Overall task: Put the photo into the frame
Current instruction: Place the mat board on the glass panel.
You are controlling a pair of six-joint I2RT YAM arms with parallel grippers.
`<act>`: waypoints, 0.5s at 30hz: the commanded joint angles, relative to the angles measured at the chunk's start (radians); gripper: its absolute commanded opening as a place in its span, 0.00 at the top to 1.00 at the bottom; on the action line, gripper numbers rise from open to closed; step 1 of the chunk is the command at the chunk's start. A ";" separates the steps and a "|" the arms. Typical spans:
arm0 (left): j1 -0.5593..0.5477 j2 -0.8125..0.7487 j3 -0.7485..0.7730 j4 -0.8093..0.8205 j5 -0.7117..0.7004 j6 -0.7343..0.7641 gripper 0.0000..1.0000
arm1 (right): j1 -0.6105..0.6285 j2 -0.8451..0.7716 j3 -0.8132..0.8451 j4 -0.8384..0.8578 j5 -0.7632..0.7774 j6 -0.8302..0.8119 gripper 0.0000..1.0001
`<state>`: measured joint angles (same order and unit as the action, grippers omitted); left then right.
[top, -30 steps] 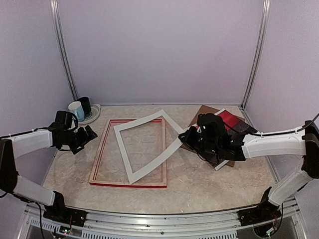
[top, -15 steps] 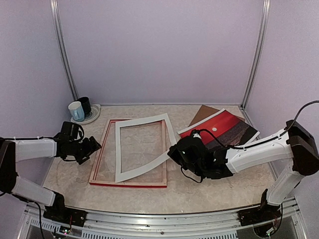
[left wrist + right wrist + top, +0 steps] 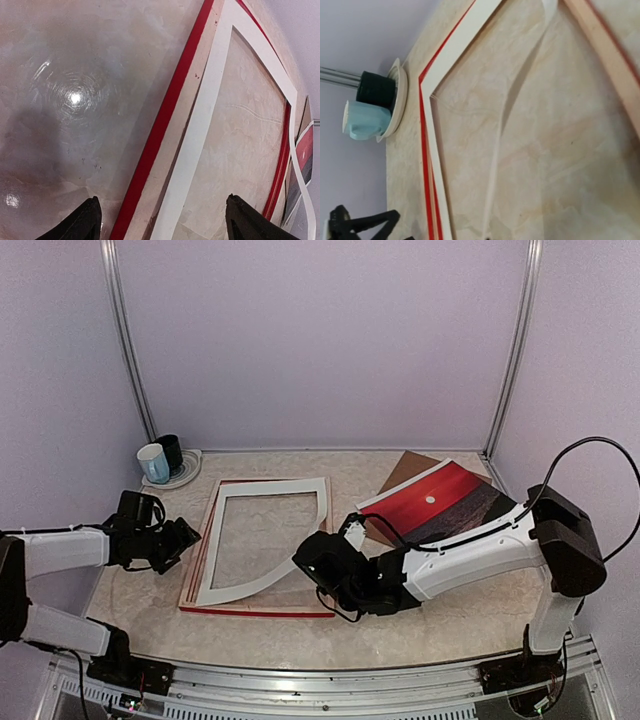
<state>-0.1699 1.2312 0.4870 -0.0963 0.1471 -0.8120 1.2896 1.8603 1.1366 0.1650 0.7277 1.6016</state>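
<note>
The frame point(image 3: 250, 611) lies flat at centre-left of the table, pale wood face with red sides. A white mat border point(image 3: 270, 487) rests on it, its right side lifted and bowed. My right gripper point(image 3: 322, 565) is shut on that right strip, low over the frame's near right corner. The photo point(image 3: 440, 505), a red sunset with a small white sun, lies at the back right on a brown backing board point(image 3: 405, 465). My left gripper point(image 3: 167, 222) is open and holds nothing. It hovers at the frame's left rail point(image 3: 170, 100), with the mat strip point(image 3: 210, 100) between its fingers point(image 3: 90, 220).
A light blue mug point(image 3: 153, 462) and a dark mug point(image 3: 170, 450) stand on a plate point(image 3: 188, 472) in the back left corner. Purple walls close in the table on three sides.
My right arm has swung left and down with the white mat, bringing it over the frame and uncovering the photo. The left gripper has dropped towards the frame's left rail, its jaws slightly narrower.
</note>
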 commanded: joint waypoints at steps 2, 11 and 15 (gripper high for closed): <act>-0.003 -0.024 -0.013 0.010 0.024 0.000 0.16 | 0.021 0.082 0.061 -0.062 0.043 0.066 0.99; -0.003 -0.044 -0.026 0.000 0.050 0.009 0.17 | 0.020 0.168 0.181 -0.117 0.030 0.037 0.96; -0.002 -0.042 -0.027 0.000 0.059 0.011 0.17 | 0.021 0.203 0.221 -0.113 -0.016 0.027 0.93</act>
<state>-0.1699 1.2030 0.4698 -0.0978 0.1844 -0.8108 1.3006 2.0212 1.3140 0.0708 0.7437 1.6444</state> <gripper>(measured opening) 0.833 0.067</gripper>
